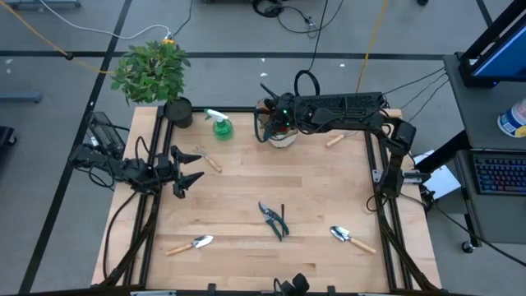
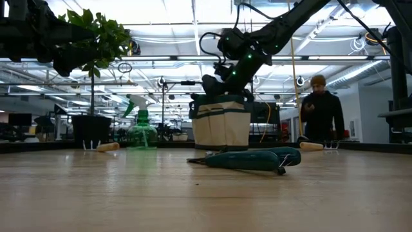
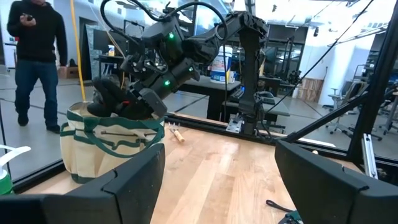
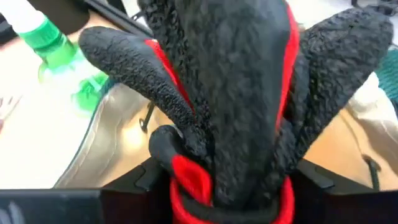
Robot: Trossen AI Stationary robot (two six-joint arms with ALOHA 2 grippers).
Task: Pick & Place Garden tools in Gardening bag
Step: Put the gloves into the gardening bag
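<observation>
1. The right arm reaches across the far edge of the table, its right gripper (image 1: 276,123) poised over the mouth of the gardening bag (image 1: 282,136).
2. That gripper is letting go of the red-black gloves (image 4: 236,93), whose fingers hang over the bag's open mouth (image 4: 124,134).
3. The left arm rests at the table's left side, its left gripper (image 1: 187,174) with fingers spread and nothing between them.
4. One green spray bottle (image 1: 220,124) stands just beside the bag, near the potted plant (image 1: 156,74).
5. One pair of pruning shears (image 1: 274,219) lies at the middle near edge.
6. Two trowels lie near the front: one trowel (image 1: 191,245) on the left, another trowel (image 1: 349,238) on the right.
7. Two more wooden-handled tools lie farther back: one tool (image 1: 209,159) near the left gripper, one handle (image 1: 334,141) right of the bag.
8. A person (image 2: 320,109) stands beyond the table.
</observation>
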